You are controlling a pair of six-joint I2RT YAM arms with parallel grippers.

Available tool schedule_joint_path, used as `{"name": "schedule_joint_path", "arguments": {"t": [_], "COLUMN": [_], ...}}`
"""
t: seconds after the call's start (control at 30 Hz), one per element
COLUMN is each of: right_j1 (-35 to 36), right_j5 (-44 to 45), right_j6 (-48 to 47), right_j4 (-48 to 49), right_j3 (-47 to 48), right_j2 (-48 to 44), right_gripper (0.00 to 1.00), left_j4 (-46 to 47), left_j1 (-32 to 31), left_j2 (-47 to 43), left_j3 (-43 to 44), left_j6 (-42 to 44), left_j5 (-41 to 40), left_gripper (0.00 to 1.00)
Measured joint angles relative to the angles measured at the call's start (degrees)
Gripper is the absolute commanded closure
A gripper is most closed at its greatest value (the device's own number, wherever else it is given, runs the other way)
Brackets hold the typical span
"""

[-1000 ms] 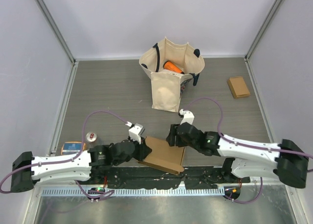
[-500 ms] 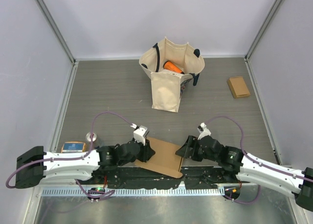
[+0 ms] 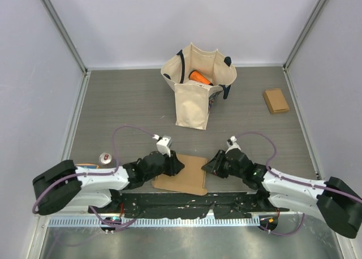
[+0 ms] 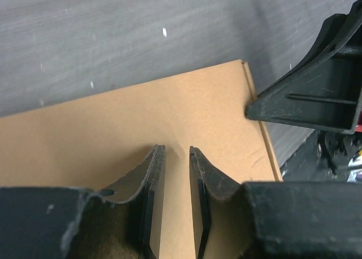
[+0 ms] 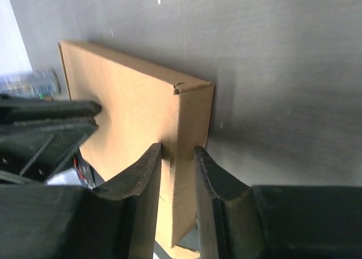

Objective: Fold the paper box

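Observation:
The paper box [image 3: 189, 178] is a flat brown cardboard box lying on the table between the two arms. My left gripper [image 3: 176, 166] rests over its left part. In the left wrist view the fingers [image 4: 151, 174] stand a narrow gap apart above the box top [image 4: 113, 117], and only bare cardboard shows in the gap at the left gripper [image 4: 175, 150]. My right gripper [image 3: 209, 166] is at the box's right edge. In the right wrist view the right gripper [image 5: 178, 149] has its two fingers on either side of the box's thin side wall [image 5: 189, 123], shut on it.
A cream tote bag [image 3: 195, 103] with an orange object [image 3: 199, 77] inside stands at the back middle. A small brown box [image 3: 275, 100] lies at the back right. A can [image 3: 105, 157] stands near the left arm. A black mat [image 3: 186, 203] runs along the near edge.
The box was tilted up on the near edge and now lies flat, further from that edge. The right gripper came to its right edge and closed on it. The left gripper shifted right.

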Motion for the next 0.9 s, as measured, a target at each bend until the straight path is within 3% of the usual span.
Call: {"name": "schedule_joint_path", "arguments": {"t": [0.13, 0.17, 0.27, 0.33, 0.43, 0.5, 0.67, 0.77, 0.9], "right_j1": [-9.9, -12.5, -18.2, -19.5, -19.6, -19.6, -19.6, -19.6, -19.6], "right_j5": [-3.0, -3.4, -4.0, -4.2, -6.0, -7.8, -11.2, -13.0, -15.6], "right_j6": [-4.8, -6.7, -14.8, -20.6, -26.9, -29.6, -32.5, -32.9, -32.4], "right_j4": [5.3, 5.5, 3.6, 0.4, -2.0, -3.6, -5.3, -3.3, 0.6], "right_j3": [3.6, 5.5, 12.5, 17.5, 19.6, 18.3, 15.4, 14.4, 13.8], "right_j2": [8.5, 10.9, 17.4, 20.6, 20.4, 17.7, 13.4, 14.9, 19.2], "right_gripper": [0.68, 0.62, 0.48, 0.38, 0.36, 0.37, 0.51, 0.61, 0.71], "left_j4": [4.0, 4.7, 3.8, 0.5, -6.2, -12.1, -23.7, -27.8, -33.0], "left_j1": [6.6, 8.3, 11.1, 12.0, 12.2, 12.2, 12.7, 13.3, 14.3], "left_j2": [9.2, 11.6, 15.3, 14.9, 9.3, 2.3, -14.2, -20.2, -20.7], "left_j3": [5.5, 7.4, 11.8, 13.9, 14.6, 14.7, 14.4, 12.1, 9.8], "left_j6": [1.6, 2.4, 4.8, 6.4, 8.0, 8.2, 4.9, 1.4, -4.0], "left_j5": [4.9, 6.4, 8.3, 8.3, 7.6, 6.6, 2.2, 0.2, -2.4], "left_gripper": [0.70, 0.67, 0.48, 0.37, 0.31, 0.27, 0.19, 0.17, 0.16]}}
